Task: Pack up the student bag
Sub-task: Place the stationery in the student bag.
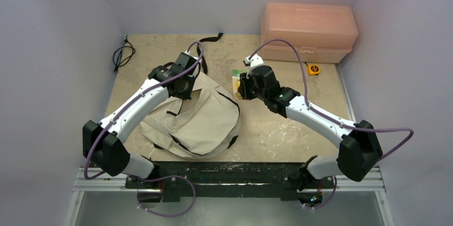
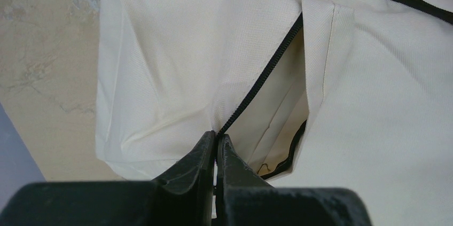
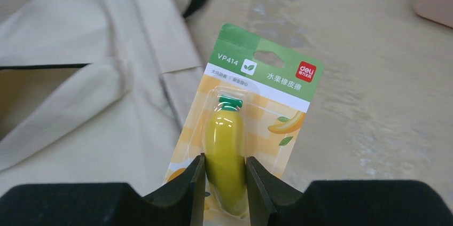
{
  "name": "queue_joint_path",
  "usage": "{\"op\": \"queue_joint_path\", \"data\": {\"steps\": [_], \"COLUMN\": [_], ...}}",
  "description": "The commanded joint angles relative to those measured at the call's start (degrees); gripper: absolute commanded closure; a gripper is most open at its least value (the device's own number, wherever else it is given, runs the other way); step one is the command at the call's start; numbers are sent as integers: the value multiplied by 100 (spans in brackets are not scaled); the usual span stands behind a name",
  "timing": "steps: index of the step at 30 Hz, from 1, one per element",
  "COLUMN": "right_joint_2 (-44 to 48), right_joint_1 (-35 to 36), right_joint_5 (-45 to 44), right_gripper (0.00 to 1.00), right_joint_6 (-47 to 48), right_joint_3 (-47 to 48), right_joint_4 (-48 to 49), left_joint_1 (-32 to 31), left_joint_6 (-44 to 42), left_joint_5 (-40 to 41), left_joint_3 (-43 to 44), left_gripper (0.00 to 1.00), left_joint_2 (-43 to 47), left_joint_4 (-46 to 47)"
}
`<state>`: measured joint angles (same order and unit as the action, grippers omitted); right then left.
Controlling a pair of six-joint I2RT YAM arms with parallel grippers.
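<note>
The soft beige fabric backpack with black zippers [image 1: 205,122] lies on the tan mottled tabletop [image 1: 288,130], left of centre. Its long axis runs roughly near to far, and its black strap [image 1: 213,37] trails towards the far side. The left gripper [image 2: 216,139] is pressed together, pinching the backpack's zipper edge. The left arm hides the backpack's far corner. The right gripper [image 3: 224,167], just right of the backpack, clamps a green-and-yellow carded pack with a yellow banana-shaped eraser [image 3: 267,92]. Its fingers hide the pack's lower end.

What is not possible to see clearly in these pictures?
Student bag interior: left wrist view, fabric covers all but a narrow gap.
Banana eraser pack, lower end: right wrist view, behind the right gripper.
Yellow object beside the salmon-pink box: top view, too small to name.
</note>
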<state>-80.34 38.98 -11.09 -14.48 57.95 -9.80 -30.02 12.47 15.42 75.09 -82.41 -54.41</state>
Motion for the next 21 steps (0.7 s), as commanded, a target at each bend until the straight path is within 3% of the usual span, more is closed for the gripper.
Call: {"op": "queue_joint_path", "data": {"steps": [1,9,21], "right_joint_2": [303,-649,-1535], "right_joint_1": [543,1277,1471], "right_joint_5": [1827,2408,2391], "right_gripper": [100,100,100], "right_joint_6": [163,213,9], "right_joint_3": [251,1064,1352], "right_joint_4": [645,565,407], "left_joint_1": [40,49,73], "left_joint_6": [46,54,54], "left_joint_5": [-63,-118,-163], "left_joint_3": [23,6,-12], "left_gripper": [100,100,100], "left_joint_2": [247,268,346], "left_joint_4": [141,152,206]}}
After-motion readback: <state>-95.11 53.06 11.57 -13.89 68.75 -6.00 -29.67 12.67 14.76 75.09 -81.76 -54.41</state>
